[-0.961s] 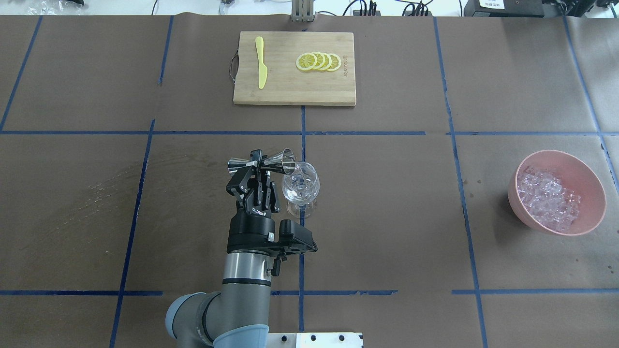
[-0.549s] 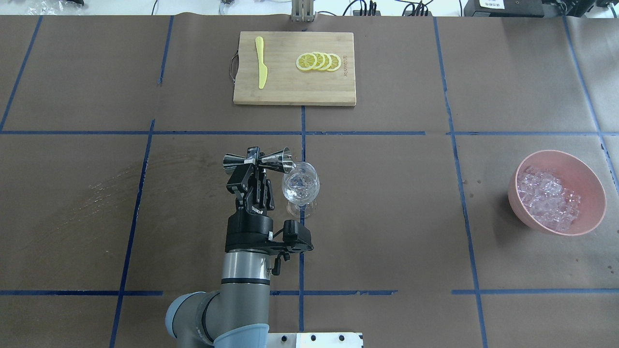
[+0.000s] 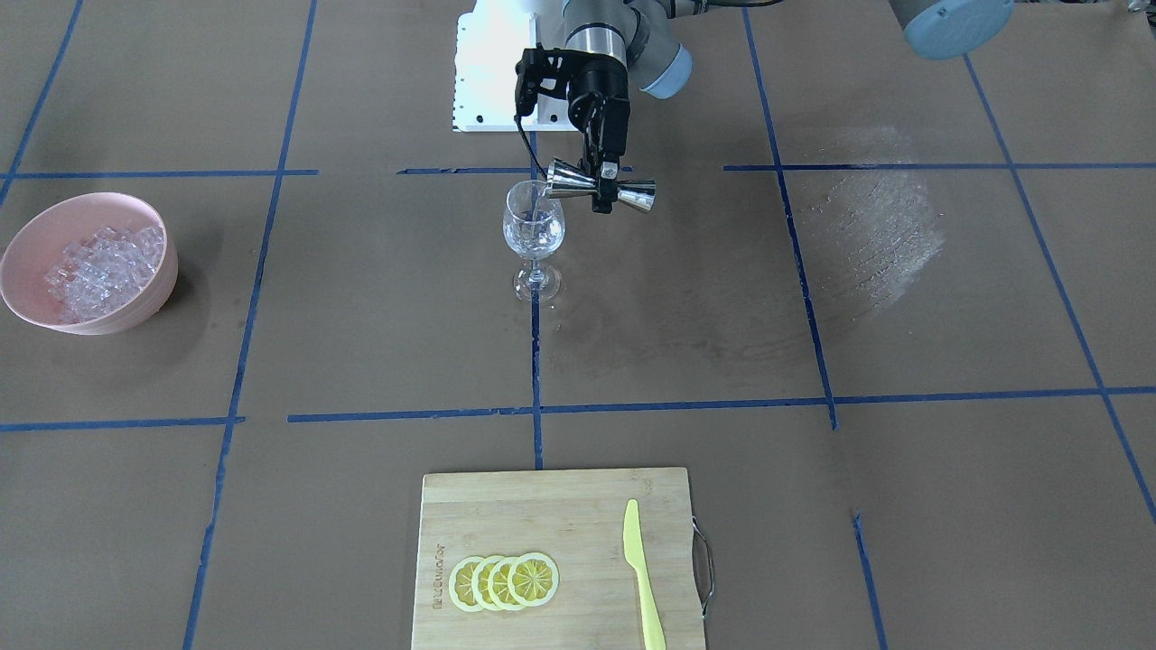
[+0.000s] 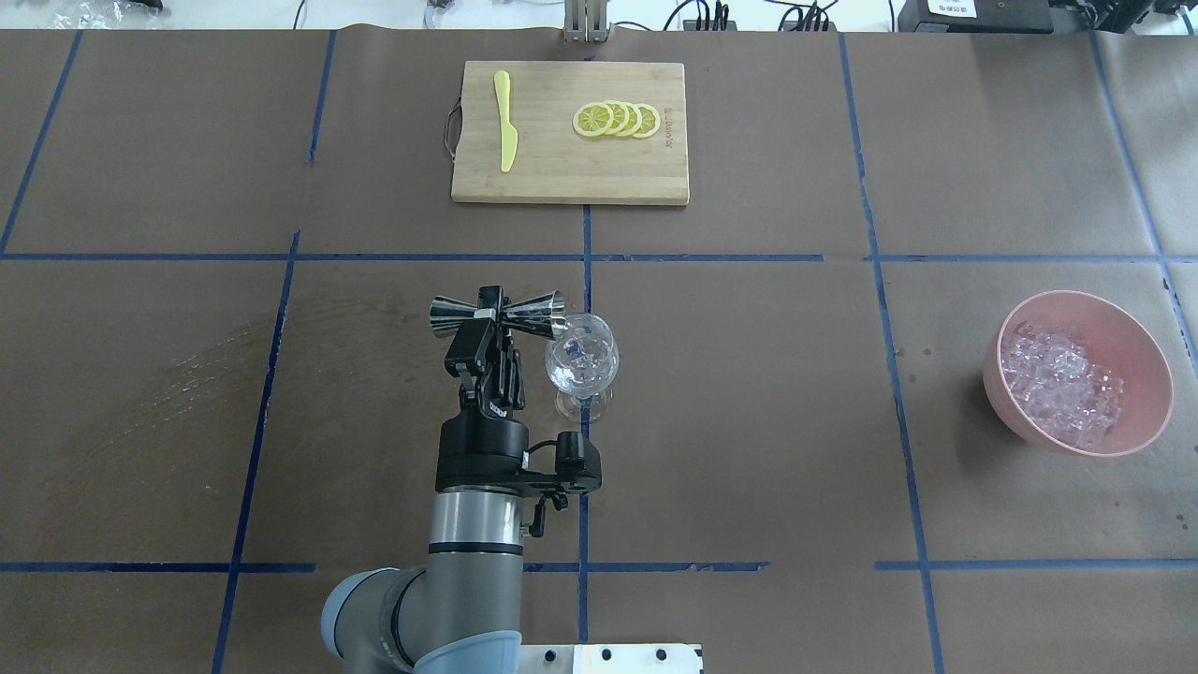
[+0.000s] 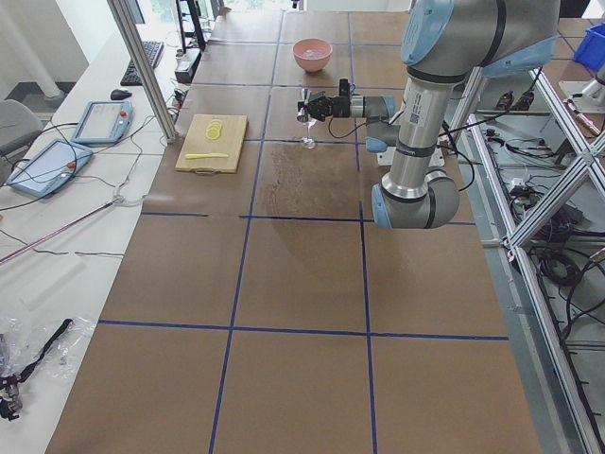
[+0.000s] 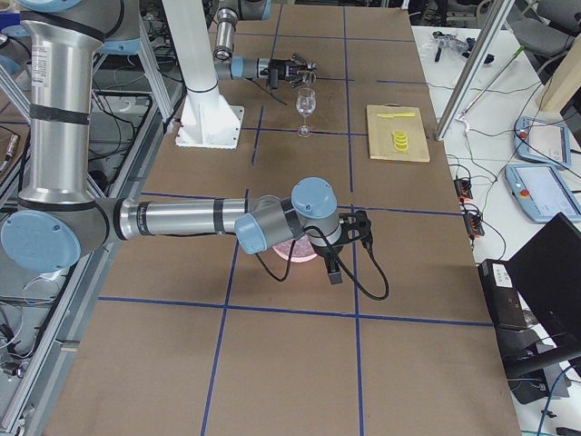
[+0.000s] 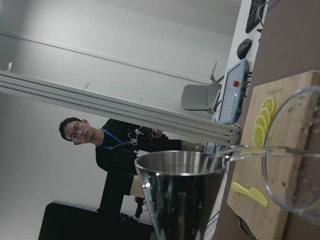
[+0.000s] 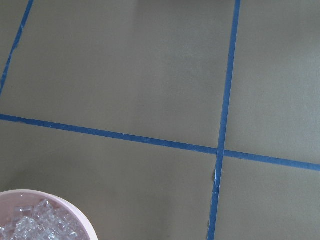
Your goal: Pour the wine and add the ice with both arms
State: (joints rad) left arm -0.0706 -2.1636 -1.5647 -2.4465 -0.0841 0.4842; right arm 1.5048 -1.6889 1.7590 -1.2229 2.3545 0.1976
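The left arm [image 4: 473, 534] reached forward from the near edge of the table [image 4: 140, 421]. Its left gripper [image 4: 488, 316] pinched a steel jigger [image 4: 535, 313] at the narrow waist, with the jaws pressed in on it from both sides. The jigger lay level, and one mouth sat at the far left part of the rim of the wine glass [image 4: 581, 360]; whether metal met glass could not be told. The glass stood upright on the middle blue tape line [image 4: 587, 234], its foot just beside the gripper's body.

The ice [image 4: 1062, 384] lay heaped in a pink bowl [image 4: 1146, 360] toward the table's right end, well apart from the glass, with a broad stretch of brown paper between them. Another tape line ran just past the bowl's outer rim.

The right arm [image 6: 182, 218] hung over that end of the table. The right gripper [image 6: 359, 229] showed only from the side, so the state of its jaws could not be told. Its wrist view caught a corner of the bowl's rim and a tape crossing.

A cutting board [image 4: 569, 173] sat against the far edge, squarely beyond the glass. It carried lemon slices [image 4: 618, 119] and a yellow knife [image 4: 505, 122], with a wide band of paper between board and glass
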